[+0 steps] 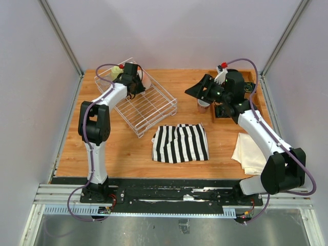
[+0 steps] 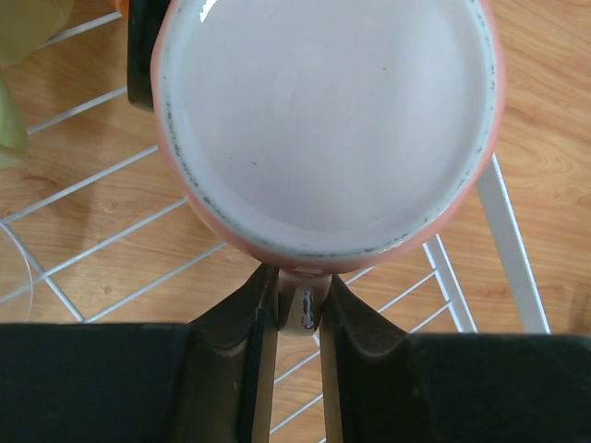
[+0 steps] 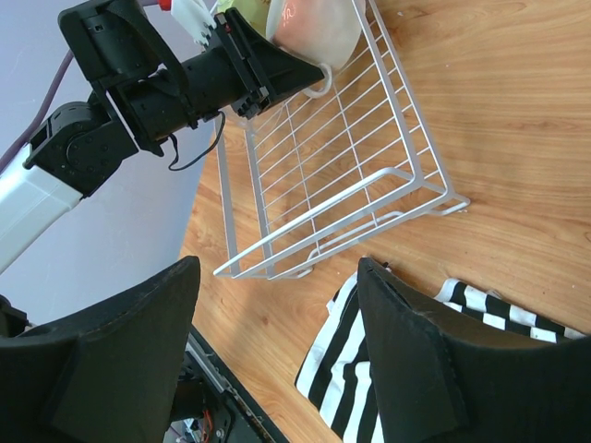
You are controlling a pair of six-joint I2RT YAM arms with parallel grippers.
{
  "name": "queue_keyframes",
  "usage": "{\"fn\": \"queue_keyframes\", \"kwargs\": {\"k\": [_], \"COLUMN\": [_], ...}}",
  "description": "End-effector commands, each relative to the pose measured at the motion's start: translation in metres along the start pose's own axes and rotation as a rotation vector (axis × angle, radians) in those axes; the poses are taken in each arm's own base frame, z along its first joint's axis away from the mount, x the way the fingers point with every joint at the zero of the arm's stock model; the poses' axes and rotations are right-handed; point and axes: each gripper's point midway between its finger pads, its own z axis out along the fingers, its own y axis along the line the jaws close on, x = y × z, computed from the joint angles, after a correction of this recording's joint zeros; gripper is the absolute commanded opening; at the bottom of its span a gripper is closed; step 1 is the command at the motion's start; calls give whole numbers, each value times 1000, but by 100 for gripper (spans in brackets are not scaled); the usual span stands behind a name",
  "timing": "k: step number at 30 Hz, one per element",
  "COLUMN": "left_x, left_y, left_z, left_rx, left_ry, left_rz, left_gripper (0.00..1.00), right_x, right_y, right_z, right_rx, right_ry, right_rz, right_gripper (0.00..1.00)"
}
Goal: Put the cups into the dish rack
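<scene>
Two arms work well apart in the top view. The left gripper reaches over the far corner of the rack. The pink mug is at its tip and the green mug is just beside it at the rack's back edge. The right gripper hangs near a small pink cup that stands on the table beside the wooden tray, far from the rack.

In the left wrist view the left jaws are pinched on the pink mug's handle, one finger pressing each side. The mug's body sits just past the fingertips and fills the view. It shows a flat, pale round face with a pink edge, which looks like its underside, so the mug is probably mouth-down. Rack wires run below it. Whether it already rests on them cannot be told.

In the right wrist view the right jaws stand wide apart with nothing between them. Beyond them the rack lies on the table and the mug appears tilted in the far corner, held by its handle.

The step in hand looks like setting this mug down. To do it well, the arm should level the mug and lower it until its rim sits flat on the wires, clear of the green mug and the side rail. Only then should the jaws open, and the arm should draw straight back along the handle so the fingers do not drag the mug over.
</scene>
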Motion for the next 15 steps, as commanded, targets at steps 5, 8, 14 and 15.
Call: {"fn": "queue_keyframes", "kwargs": {"k": [5,8,14,15], "left_x": [-19,-17,-16,-17], "left_y": [-6,-6,-6,-7], "left_z": [-6,-6,-12,-14], "left_rx": [24,22,22,26], "left_ry": [-30,-23,-22,-24], "left_rz": [-37,-27,-22,-23], "left_gripper": [46,51,54,54], "right_x": [6,6,6,7], "right_y": [12,11,10,10], "right_z": [-5,-5,-3,-3], "right_rx": [-33,-33,-33,-32], "right_ry": [6,6,9,11], "right_rz": [-30,-29,-28,-27], "right_gripper": [70,70,70,70]}}
